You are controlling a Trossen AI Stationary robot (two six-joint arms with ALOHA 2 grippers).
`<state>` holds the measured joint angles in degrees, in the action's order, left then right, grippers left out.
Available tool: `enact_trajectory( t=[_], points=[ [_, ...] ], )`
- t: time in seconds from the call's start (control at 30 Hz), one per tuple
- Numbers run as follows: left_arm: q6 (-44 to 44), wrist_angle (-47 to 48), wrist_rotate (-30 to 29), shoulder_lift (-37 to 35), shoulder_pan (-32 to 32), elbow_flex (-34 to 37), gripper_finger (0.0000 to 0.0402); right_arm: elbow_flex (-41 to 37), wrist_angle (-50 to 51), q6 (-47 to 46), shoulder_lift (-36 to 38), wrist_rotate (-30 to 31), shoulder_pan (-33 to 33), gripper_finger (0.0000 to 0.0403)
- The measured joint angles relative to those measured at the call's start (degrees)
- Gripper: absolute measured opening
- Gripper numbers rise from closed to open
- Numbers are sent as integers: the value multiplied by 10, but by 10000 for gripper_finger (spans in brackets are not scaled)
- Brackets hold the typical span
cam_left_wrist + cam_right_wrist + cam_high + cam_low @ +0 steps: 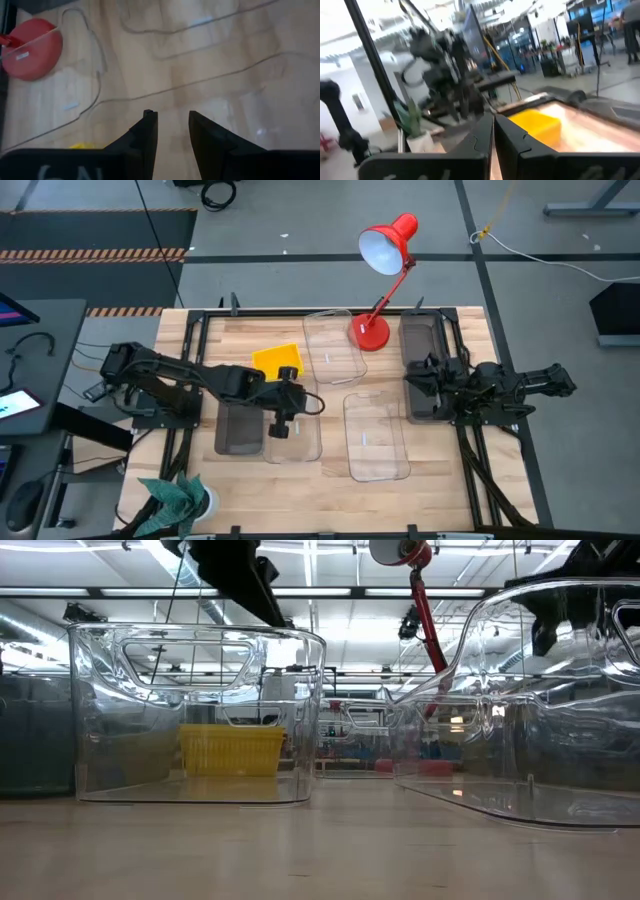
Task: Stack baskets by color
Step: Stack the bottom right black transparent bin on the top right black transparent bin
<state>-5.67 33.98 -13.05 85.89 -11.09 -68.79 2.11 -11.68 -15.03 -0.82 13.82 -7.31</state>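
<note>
Where left end effector (pixel 283 423) hovers, clear basket (pixel 293 435) lies beneath.

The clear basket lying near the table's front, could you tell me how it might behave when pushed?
The clear basket looks thin-walled and empty, so probably light. Its smooth flat bottom on the wooden table would likely slide rather than tip. Glossy plastic may be slippery.

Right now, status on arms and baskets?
Left gripper over a clear basket, jaws apart, nothing held. Right gripper shut above grey basket. Red lamp at table's back edge.
</note>
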Motion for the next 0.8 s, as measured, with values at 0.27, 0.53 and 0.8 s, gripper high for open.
enact_trajectory(
  t=[0.27,0.53,0.8],
  points=[
    [89,-149,-33,-32,-44,122,116,0,-40,-53,-2,-35,-1,23],
    [149,-181,-115,-36,-112,140,116,0,-54,-136,-3,-41,-1,23],
    [143,-177,-192,-36,-156,140,116,77,71,-145,-46,-105,-2,12]
  ],
)
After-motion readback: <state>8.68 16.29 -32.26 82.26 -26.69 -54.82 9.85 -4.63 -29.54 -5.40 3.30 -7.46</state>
